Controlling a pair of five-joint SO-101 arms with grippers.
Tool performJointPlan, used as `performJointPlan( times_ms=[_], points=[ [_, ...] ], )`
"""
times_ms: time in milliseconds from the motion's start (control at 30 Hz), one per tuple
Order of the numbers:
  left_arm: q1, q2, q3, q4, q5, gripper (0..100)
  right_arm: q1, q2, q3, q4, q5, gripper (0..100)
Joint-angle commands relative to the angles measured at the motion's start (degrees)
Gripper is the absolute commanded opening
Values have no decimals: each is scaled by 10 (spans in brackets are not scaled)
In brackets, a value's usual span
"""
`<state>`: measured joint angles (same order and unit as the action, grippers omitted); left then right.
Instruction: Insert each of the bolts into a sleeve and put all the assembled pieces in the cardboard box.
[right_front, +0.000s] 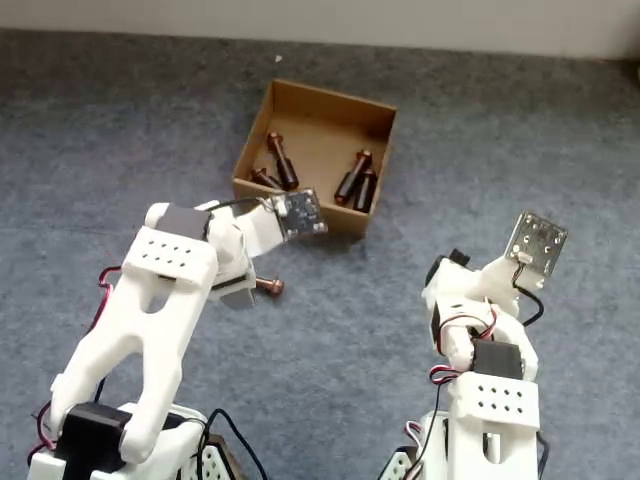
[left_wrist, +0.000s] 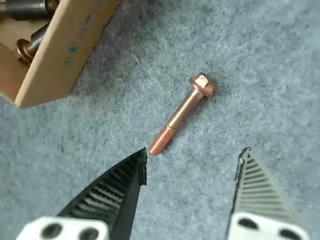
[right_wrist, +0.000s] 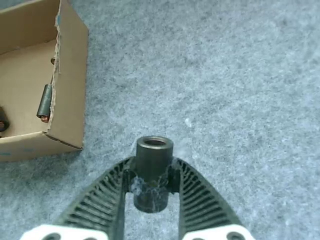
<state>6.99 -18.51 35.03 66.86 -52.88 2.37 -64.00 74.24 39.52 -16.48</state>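
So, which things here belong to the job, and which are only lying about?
Job in hand:
- loose bolt
- left claw, open, near that bolt
- sleeve, held in the right claw
- cardboard box
- assembled pieces inside the box

Just lying about:
- grey carpet, merely the surface underneath

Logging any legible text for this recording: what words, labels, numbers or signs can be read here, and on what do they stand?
Outer wall of the cardboard box: faint blue marks, too blurred to read.
Head of the bolt: no legible marking.
The sleeve: no text.
The wrist circuit boards: print, if any, too small to read.
No text can be read anywhere.
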Motion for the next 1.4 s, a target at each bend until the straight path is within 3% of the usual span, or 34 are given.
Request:
performJointPlan(
  times_ms=[0,267,400,800,1133,1367],
  points=[
    [-5,-11,36,-76,-48,294,3,-10,-4,-15,0,5],
    [3,160,-55,-87,-58,294,3,-10,-4,-15,0,5],
    [15,244,-132,-49,-58,294,3,-10,-4,-15,0,5],
    [36,352,-217,-35,-57,290,3,-10,-4,-16,0,5],
    [78,376,-212,-29,-56,1,3,-10,-4,-16,0,5],
    [84,294,-215,45,-32,5,3,-10,-4,-16,0,5]
  ],
)
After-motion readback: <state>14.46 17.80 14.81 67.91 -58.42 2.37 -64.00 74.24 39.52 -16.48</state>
